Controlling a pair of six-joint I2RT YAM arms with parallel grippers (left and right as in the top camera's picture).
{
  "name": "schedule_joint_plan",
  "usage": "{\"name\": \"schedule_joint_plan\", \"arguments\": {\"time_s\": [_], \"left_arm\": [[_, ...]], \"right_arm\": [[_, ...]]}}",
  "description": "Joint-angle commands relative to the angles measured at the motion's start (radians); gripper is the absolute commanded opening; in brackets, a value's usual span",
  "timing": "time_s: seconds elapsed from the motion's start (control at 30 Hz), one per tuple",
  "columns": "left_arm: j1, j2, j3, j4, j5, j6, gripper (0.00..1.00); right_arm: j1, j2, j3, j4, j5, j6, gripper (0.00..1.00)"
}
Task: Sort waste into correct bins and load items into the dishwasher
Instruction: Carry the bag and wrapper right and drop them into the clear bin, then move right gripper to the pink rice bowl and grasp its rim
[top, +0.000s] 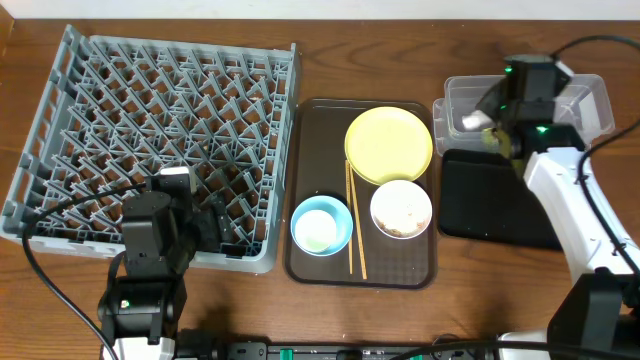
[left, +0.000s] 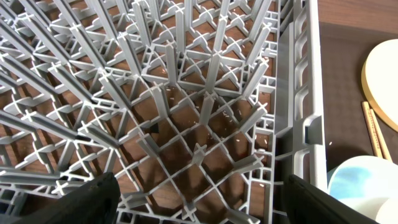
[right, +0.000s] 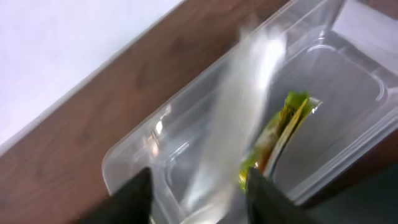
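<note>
My right gripper (right: 199, 193) hangs open over the clear tub (right: 143, 155). A blurred white napkin (right: 239, 118) streaks down between its fingers, clear of the left one. A green-and-orange wrapper (right: 283, 130) lies in the tub beside the right finger. Overhead, the napkin (top: 470, 122) shows white inside the tub (top: 455, 95) under the right gripper (top: 497, 130). My left gripper (left: 202, 196) stands wide open and empty above the grey dish rack (left: 186, 112), near its front right corner (top: 215, 228). The yellow plate (top: 389, 143), blue bowl (top: 320, 226), white bowl (top: 401, 208) with crumbs, and chopsticks (top: 354, 220) lie on the brown tray (top: 312, 130).
The black tray (top: 490, 200) lies just in front of the clear tub, under my right arm. The rack's upright pegs (top: 170, 110) fill the left half of the table. Its side wall (left: 305, 112) stands close beside the brown tray.
</note>
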Motion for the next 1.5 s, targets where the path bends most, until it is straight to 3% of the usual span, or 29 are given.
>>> {"name": "schedule_joint_plan", "arguments": {"time_s": [0.0, 0.17, 0.3, 0.37, 0.47, 0.6, 0.7, 1.1, 1.3, 1.47], "left_arm": [[-0.002, -0.001, 0.021, -0.003, 0.005, -0.002, 0.86], [-0.002, -0.001, 0.021, -0.003, 0.005, -0.002, 0.86], [-0.002, -0.001, 0.021, -0.003, 0.005, -0.002, 0.87], [-0.002, -0.001, 0.021, -0.003, 0.005, -0.002, 0.86], [-0.002, -0.001, 0.021, -0.003, 0.005, -0.001, 0.86], [-0.002, -0.001, 0.021, -0.003, 0.005, -0.002, 0.86], [-0.002, -0.001, 0.021, -0.003, 0.005, -0.002, 0.86], [-0.002, -0.001, 0.021, -0.003, 0.005, -0.002, 0.86], [-0.002, -0.001, 0.021, -0.003, 0.005, -0.002, 0.87], [-0.002, -0.001, 0.021, -0.003, 0.005, -0.002, 0.86]], "right_arm": [[-0.026, -0.005, 0.005, 0.063, -0.113, -0.105, 0.55], [-0.007, -0.07, 0.005, -0.003, -0.337, -0.286, 0.58], [0.035, -0.136, 0.005, -0.169, -0.477, -0.389, 0.58], [0.106, -0.184, 0.005, -0.359, -0.498, -0.477, 0.59], [0.212, -0.196, 0.005, -0.504, -0.498, -0.523, 0.61], [0.392, -0.167, -0.021, -0.58, -0.463, -0.533, 0.61], [0.468, -0.134, -0.055, -0.577, -0.399, -0.531, 0.55], [0.58, 0.076, -0.145, -0.411, -0.369, -0.476, 0.5], [0.584, 0.151, -0.145, -0.372, -0.368, -0.467, 0.28], [0.584, 0.154, -0.145, -0.338, -0.31, -0.423, 0.22]]}}
